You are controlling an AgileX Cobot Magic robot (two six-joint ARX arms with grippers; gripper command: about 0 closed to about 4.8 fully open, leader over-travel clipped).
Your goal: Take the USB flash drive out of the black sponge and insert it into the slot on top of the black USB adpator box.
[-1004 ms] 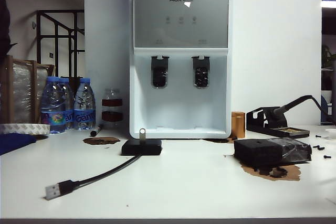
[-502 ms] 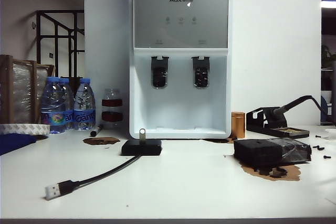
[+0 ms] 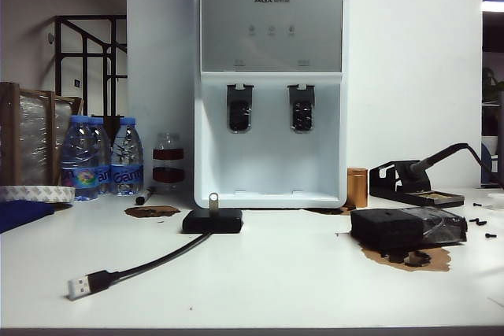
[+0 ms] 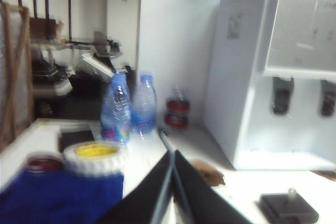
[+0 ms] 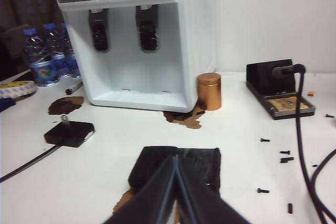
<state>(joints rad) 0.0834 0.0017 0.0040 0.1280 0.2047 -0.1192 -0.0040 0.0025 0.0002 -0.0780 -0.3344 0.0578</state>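
- Right wrist view: the right gripper [image 5: 176,182] has its two dark fingers pressed together into a closed wedge with nothing between them, hanging above the near table edge.
- Just beyond its tip lies the rectangular black foam sponge [image 5: 178,165], partly wrapped in glossy film, its long axis running across the view.
- Left wrist view: the left gripper [image 4: 172,192] also shows both fingers meeting along one line, closed and empty, pulled back over the table edge beside a blue cloth [image 4: 58,198] and a roll of tape [image 4: 95,157].
- The small flat matte black USB adaptor box [image 3: 213,220] sits in front of the white water dispenser [image 3: 270,88], its thick black cable [image 3: 150,261] trailing toward the silver plug [image 3: 79,286].
- The tiny silvery metal flash drive [image 3: 213,201] stands upright in the slot [image 3: 213,211] on the box's top face, long axis vertical, ring hole uppermost; it is not in the sponge.
- The one relation that counts: the drive lies ahead and across from both grippers, well apart from each. The left gripper looks the nearer, though I judge that no further reach is called for.
- Compared with the earlier exterior frames, the drive, box, cable and sponge are unmoved; only the bright glint on the dispenser's grey panel has gone.
- The task appears complete.
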